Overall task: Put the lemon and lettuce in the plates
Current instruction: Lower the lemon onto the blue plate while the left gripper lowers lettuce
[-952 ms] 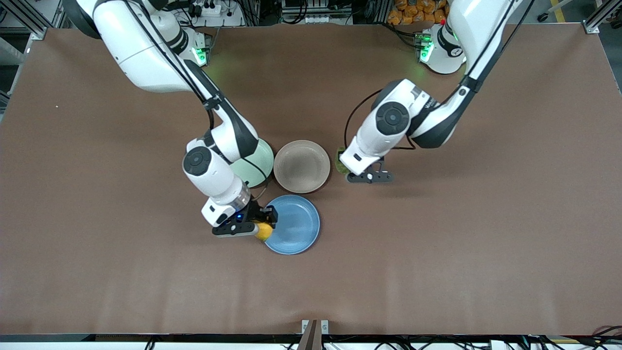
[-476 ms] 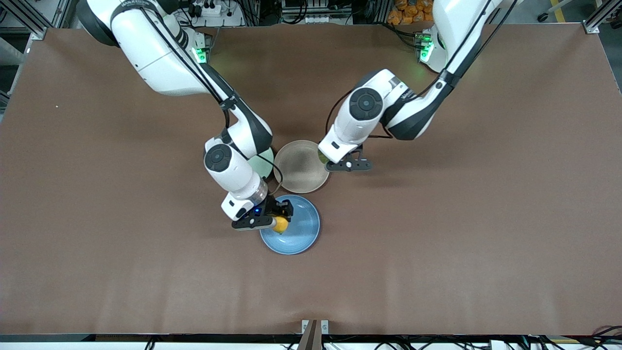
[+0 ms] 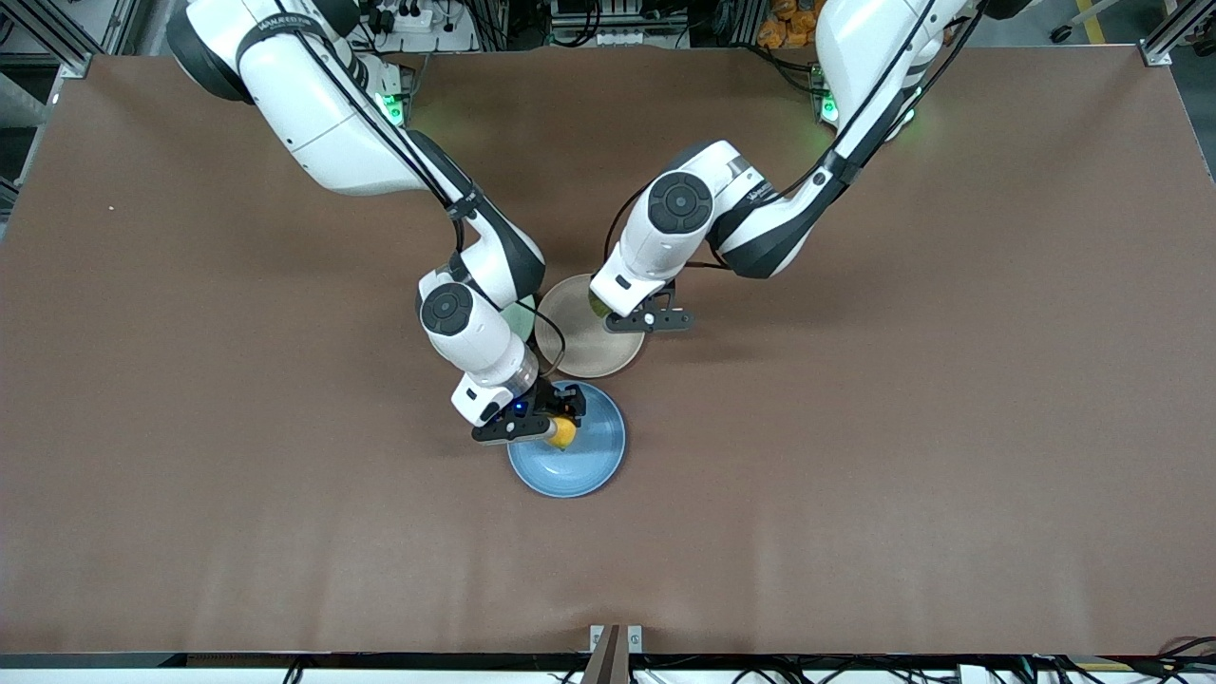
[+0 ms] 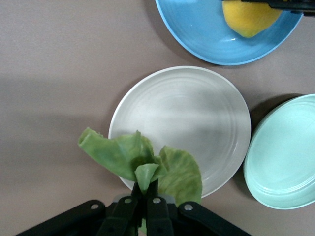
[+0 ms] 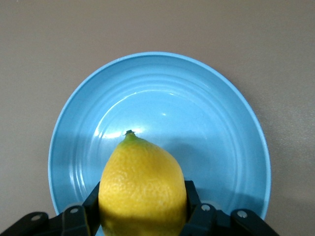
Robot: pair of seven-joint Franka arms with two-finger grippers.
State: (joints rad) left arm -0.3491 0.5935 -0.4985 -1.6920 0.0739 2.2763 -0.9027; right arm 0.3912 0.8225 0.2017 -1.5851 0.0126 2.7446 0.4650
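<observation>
Moved: both arms had carried their loads farther over the plates.
Right gripper [image 3: 554, 429]: clamped on lemon [image 3: 563, 434], over blue plate [image 3: 589, 465].
Left gripper [image 3: 608, 309]: pinching lettuce [image 4: 147, 164], over beige plate's [image 3: 579, 347] rim.

Both arms reach in from their bases, elbows bent, wrists angled downward. The right gripper [image 3: 556, 429] hangs low, jaws clamped tight. The left gripper [image 3: 622, 313] hovers too, jaws pinched together.

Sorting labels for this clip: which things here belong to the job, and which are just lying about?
Job: lemon held in right gripper; lettuce held in left gripper; blue plate; beige plate.
Lying about: mint plate.
</observation>
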